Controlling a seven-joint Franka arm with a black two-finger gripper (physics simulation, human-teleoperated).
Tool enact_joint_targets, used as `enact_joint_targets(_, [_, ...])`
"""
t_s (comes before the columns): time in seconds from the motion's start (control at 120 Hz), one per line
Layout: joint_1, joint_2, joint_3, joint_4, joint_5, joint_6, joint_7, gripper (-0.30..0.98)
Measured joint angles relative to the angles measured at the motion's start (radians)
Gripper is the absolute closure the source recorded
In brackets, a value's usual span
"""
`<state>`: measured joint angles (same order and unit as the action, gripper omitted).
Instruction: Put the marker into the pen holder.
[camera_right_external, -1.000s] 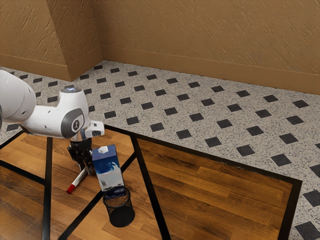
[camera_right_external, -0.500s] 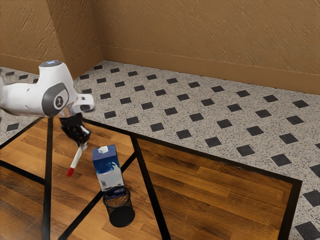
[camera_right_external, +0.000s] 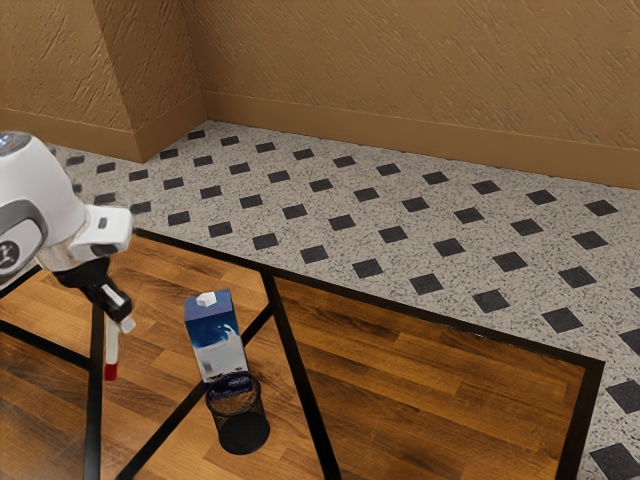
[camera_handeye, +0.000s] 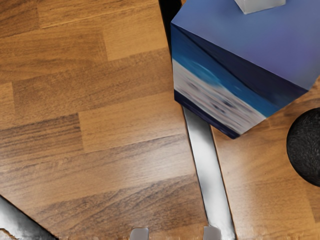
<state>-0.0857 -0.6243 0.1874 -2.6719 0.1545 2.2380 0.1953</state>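
Clearly, our gripper (camera_right_external: 119, 319) has its jaws closed about the marker (camera_right_external: 111, 349), aloft over the table (camera_right_external: 440, 400), well apart from the pen holder (camera_right_external: 243, 433). We see a slim, pale barrel hanging red end down. Beyond stands a blue-and-white carton (camera_right_external: 213, 333) with a pale cap; its lettering is too small for us to read. Beside it sits the round, black mesh holder, on grained wood planks crossed by dark strips.

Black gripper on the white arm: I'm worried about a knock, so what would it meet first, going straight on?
Probably the brown wooden tabletop: the gripper slants down toward it, seemingly short of the blue-and-white carton. The red-ended white marker at its tip may touch first; depth is unclear.
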Motion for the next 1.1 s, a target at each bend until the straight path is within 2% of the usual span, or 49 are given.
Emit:
enact_joint_targets(0.133, [0.0,-0.096,-0.102,-0.042,0.006,-0.025,-0.023,0.74])
enact_joint_targets(0.25, [0.0,-0.151,-0.265,-0.059,-0.023,-0.059,-0.047,0.73])
enact_joint_targets(0.408, [0.005,-0.037,-0.365,-0.022,-0.069,-0.067,-0.072,0.73])
enact_joint_targets(0.558, [0.01,0.158,-0.392,0.076,-0.083,-0.043,-0.091,0.73])
enact_joint_targets(0.717, [0.012,0.306,-0.401,0.193,-0.079,-0.013,-0.105,0.73])
enact_joint_targets(1.067, [0.012,0.411,-0.435,0.245,-0.07,0.061,-0.132,0.73])
enact_joint_targets(1.1, [0.012,0.416,-0.435,0.245,-0.072,0.065,-0.132,0.67])
